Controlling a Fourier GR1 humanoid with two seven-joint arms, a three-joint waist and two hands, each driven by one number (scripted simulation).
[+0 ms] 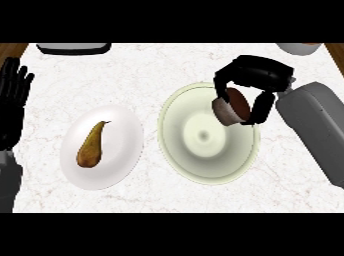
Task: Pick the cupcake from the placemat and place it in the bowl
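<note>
A pale green bowl [204,160] stands on the marble counter right of centre. My right hand [255,80] hangs over the bowl's upper right rim, with its fingers curled round the cupcake [231,106]. The cupcake has a dark brown top and a light wrapper and is tipped on its side above the bowl's inner wall. My left hand [4,107] rests open at the left edge, fingers up. The placemat shows left of the bowl.
A white placemat [119,132] left of the bowl carries a brown pear [91,146]. A dark-rimmed object [73,48] sits at the counter's far edge, and a white vessel [300,47] at the far right. Wooden floor shows at both top corners.
</note>
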